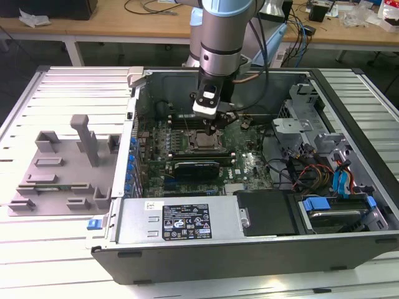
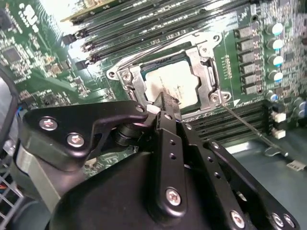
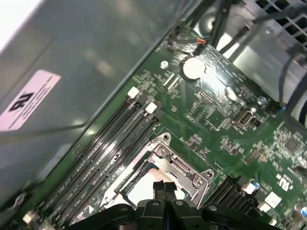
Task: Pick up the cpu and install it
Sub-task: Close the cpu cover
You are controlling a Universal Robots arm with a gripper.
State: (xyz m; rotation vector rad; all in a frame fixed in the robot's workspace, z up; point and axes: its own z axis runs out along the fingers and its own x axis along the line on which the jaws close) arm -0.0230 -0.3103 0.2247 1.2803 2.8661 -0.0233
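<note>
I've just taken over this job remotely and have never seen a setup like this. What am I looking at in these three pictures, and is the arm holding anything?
It is a single robot arm with a two-fingered hand at its end. The exterior view looks down on an open computer case lying on a slatted table, with grey plastic fixture blocks on that view's left. The two wrist views ride on the arm and look past the hand onto the green motherboard. The silver cpu lies flat in its socket frame. The hand's fingers are shut together, tips right at the cpu's edge. I cannot tell whether they touch it. Nothing seems gripped between them.
</note>
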